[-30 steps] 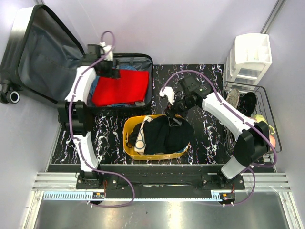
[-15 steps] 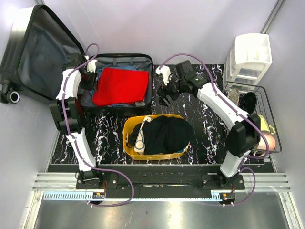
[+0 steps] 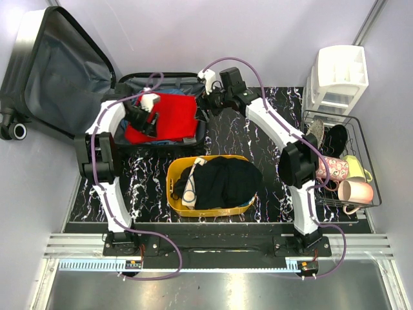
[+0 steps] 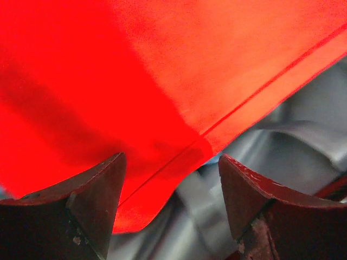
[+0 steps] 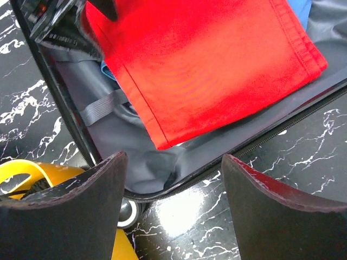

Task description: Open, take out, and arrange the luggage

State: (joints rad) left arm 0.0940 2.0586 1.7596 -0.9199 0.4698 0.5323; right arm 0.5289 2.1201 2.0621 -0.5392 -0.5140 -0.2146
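The black luggage [image 3: 45, 71] lies open at the back left, lid leaning outward, grey lining showing. A folded red garment [image 3: 171, 116] lies in its tray over something blue. My left gripper [image 3: 143, 121] is open just above the red garment's left corner [image 4: 162, 108], jaws on either side of the hem over grey lining [image 4: 260, 146]. My right gripper [image 3: 201, 110] is open and empty over the tray's right rim [image 5: 255, 143]; its view shows the red garment [image 5: 206, 59] and a suitcase wheel [image 5: 127, 214].
A yellow bin [image 3: 174, 194] full of black clothes stands at the middle front. A white organizer [image 3: 339, 77] stands at the back right, with a wire rack [image 3: 371, 187] holding mugs and dark items beside it. The table top is black marble [image 3: 271, 161].
My left gripper moved from the tray's left edge onto the red garment's left side. My right gripper swung left from the table to the luggage's right rim.
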